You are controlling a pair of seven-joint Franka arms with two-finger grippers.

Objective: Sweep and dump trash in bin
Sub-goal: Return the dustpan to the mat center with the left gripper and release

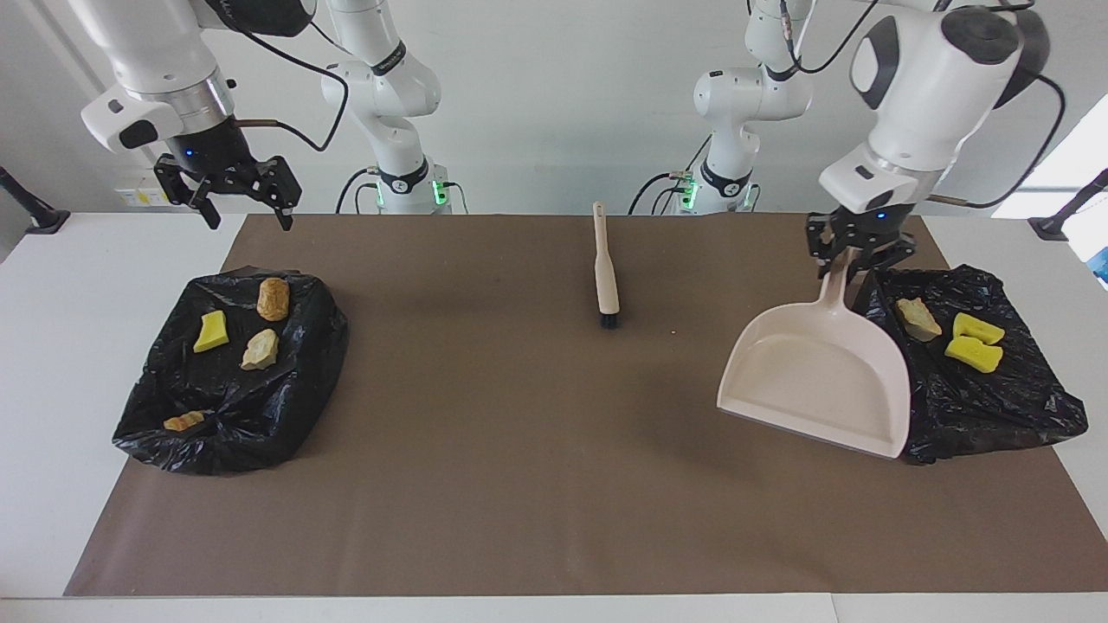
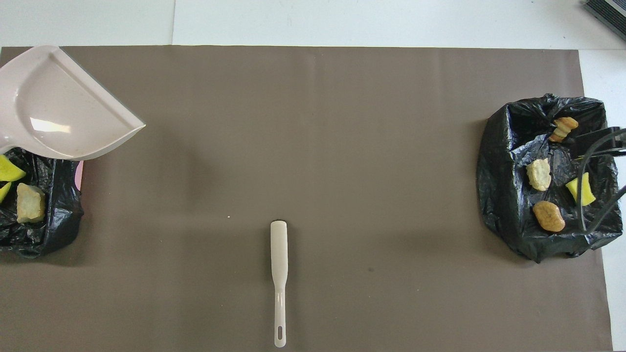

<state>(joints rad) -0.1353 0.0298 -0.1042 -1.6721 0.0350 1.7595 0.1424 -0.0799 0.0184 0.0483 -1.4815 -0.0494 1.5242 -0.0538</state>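
Your left pincer (image 1: pixel 853 256) is clamped on the handle of the pale pink plastic dustpan (image 1: pixel 814 376), which hangs tilted with its wide mouth down, well above the brown mat (image 1: pixel 537 484) just beside the black plastic bag-lined bin (image 1: pixel 995 407) at the left arm's end of the counter (image 1: pixel 52 346). In that bin you see a tan bread-like lump (image 1: pixel 917 318) and two bright yellow sponge chunks (image 1: pixel 975 339). Your right pincer (image 1: pixel 229 192) hangs with its fingers spread wide and holds nothing, above the counter's edge by the second black bag-lined bin (image 1: pixel 234 433) at the right arm's end. That bin holds four scraps (image 1: pixel 260 349): one yellow, three tan or orange-brown. The pale pink hand brush with black bristles (image 1: pixel 605 275) lies on the mat between the two arms' bases, bristles pointing away from the robots.
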